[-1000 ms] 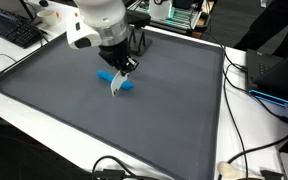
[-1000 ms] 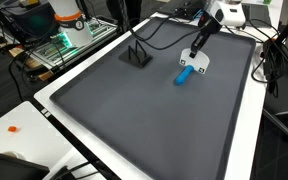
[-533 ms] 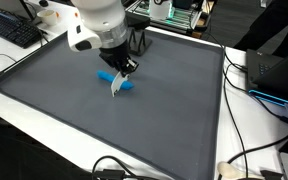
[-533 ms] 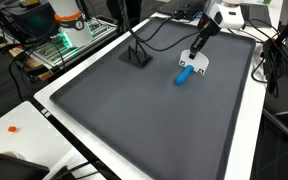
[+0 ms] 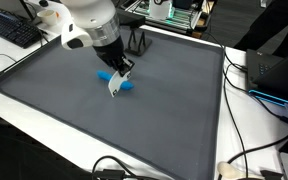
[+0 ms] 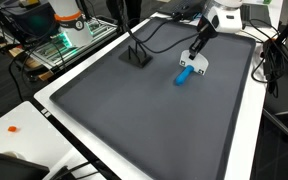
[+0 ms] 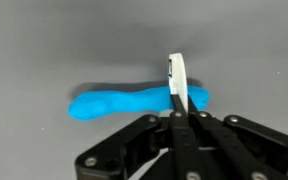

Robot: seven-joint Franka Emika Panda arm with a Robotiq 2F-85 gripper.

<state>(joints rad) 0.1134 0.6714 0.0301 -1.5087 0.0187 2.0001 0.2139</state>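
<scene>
Thin white scraper (image 7: 178,80), edge-on, over elongated blue piece (image 7: 114,102)

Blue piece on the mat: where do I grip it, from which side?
Probably take the blue piece at its narrower middle, from straight above, jaws across its short width: it lies flat on the mat, long and slim. The gripper is shut on a white scraper.

table (image 5: 34,135) — white | mat (image 5: 174,110) — dark grey | keyboard (image 5: 12,30), cables (image 5: 114,165) around

Dark gray mat (image 5: 134,125) on white table (image 5: 34,130), keyboard (image 5: 14,30) at corner, blk stand (image 6: 136,57), cables (image 5: 246,95)
</scene>
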